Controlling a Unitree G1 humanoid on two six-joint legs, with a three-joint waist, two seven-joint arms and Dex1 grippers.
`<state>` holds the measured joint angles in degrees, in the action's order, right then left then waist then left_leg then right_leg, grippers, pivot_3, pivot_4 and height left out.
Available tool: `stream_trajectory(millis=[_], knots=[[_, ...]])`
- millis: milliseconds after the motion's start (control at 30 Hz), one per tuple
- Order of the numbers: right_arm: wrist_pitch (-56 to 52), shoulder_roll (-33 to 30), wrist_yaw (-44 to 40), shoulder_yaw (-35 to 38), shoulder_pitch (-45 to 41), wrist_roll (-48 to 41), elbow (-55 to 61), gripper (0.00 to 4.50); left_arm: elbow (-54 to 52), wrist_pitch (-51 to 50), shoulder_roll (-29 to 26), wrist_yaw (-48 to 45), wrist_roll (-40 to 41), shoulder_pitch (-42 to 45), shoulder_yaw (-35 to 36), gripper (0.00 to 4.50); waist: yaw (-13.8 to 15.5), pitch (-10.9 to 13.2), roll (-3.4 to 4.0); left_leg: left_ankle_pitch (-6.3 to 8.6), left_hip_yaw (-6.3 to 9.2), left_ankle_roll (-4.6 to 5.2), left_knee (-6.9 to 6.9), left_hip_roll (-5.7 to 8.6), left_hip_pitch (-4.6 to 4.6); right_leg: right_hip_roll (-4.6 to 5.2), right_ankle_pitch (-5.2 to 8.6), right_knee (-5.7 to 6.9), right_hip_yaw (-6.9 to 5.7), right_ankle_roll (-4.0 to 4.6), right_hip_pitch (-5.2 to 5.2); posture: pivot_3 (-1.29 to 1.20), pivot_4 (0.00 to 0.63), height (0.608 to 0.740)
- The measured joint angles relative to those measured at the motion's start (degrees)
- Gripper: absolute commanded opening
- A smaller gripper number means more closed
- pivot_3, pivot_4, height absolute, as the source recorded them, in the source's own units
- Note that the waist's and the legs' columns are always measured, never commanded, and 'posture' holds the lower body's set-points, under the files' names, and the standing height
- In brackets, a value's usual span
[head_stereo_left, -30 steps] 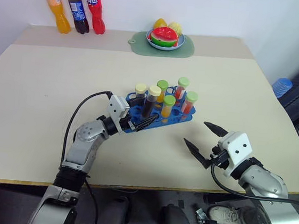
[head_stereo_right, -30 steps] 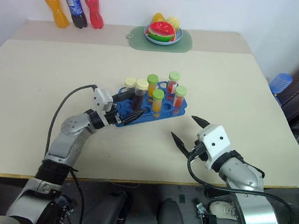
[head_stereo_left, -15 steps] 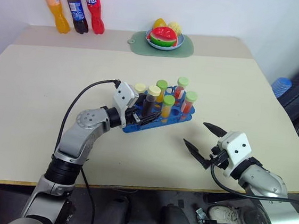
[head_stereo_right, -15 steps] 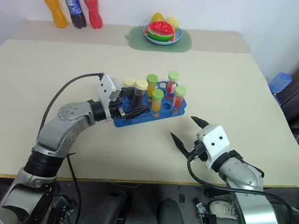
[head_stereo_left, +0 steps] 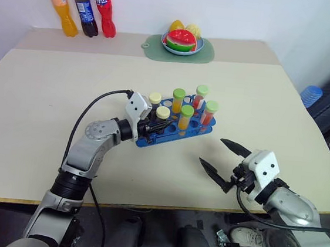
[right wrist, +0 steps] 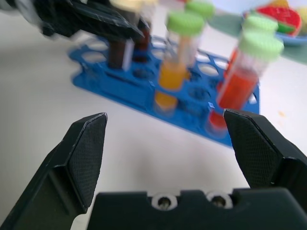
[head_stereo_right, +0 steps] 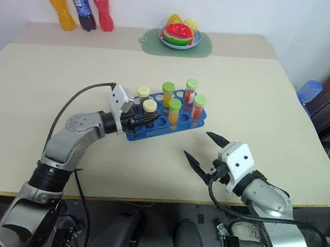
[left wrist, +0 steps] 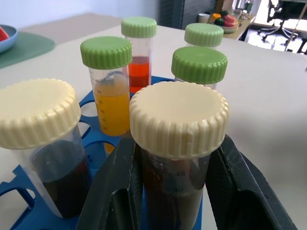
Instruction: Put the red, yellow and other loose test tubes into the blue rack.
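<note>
Since a second ago our left gripper point(head_stereo_left: 153, 124) has stayed at the near end of the blue rack point(head_stereo_left: 203, 126), at the height of the tubes, and the dark tube point(left wrist: 178, 158), which then stood tall in its hole, now sits lower with its cap at the level of its neighbours. We see the two black fingers point(left wrist: 117, 191) pressed against the clear, ribbed-capped cylinder on both sides, pinching the dark tube just under its cream screw cap. That tube is upright in the rack's near left part, beside a second cream-capped tube point(left wrist: 41, 139) of dark liquid.

Behind them stand four green-capped tubes: two with orange-yellow fluid point(head_stereo_left: 177, 100), two with red point(head_stereo_left: 201, 96). All are clear plastic with printed gradations. The rack is a flat blue plastic grid of round holes, lying about midway across the beige table point(head_stereo_left: 50, 94), nearer its front edge than its back.

Our left arm reaches forward with the forearm angled toward the right, wrist level. Our right gripper point(head_stereo_left: 224, 161) hovers over the table near the front right edge, well apart from the rack, its pointed textured fingers spread wide and holding nothing.
</note>
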<state>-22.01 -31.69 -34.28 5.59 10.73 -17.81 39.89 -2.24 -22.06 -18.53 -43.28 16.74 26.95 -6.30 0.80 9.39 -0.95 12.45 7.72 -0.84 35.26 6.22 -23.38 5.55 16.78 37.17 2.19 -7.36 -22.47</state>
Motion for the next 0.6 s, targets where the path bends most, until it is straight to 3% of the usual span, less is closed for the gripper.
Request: stream_trajectory(millis=[600], knots=[[2.93, -2.05, -4.38, 2.95, 4.68, -4.79, 1.7, 4.29, -0.07, 2.42, 0.86, 0.97, -0.14, -1.65, 0.2, 1.75, -0.01, 0.0, 0.0, 0.0, 0.0, 0.0, 0.0, 0.0, 0.0, 0.01, 0.0, 0.0, 0.0, 0.0, 0.0, 0.0, 0.15, 0.74]])
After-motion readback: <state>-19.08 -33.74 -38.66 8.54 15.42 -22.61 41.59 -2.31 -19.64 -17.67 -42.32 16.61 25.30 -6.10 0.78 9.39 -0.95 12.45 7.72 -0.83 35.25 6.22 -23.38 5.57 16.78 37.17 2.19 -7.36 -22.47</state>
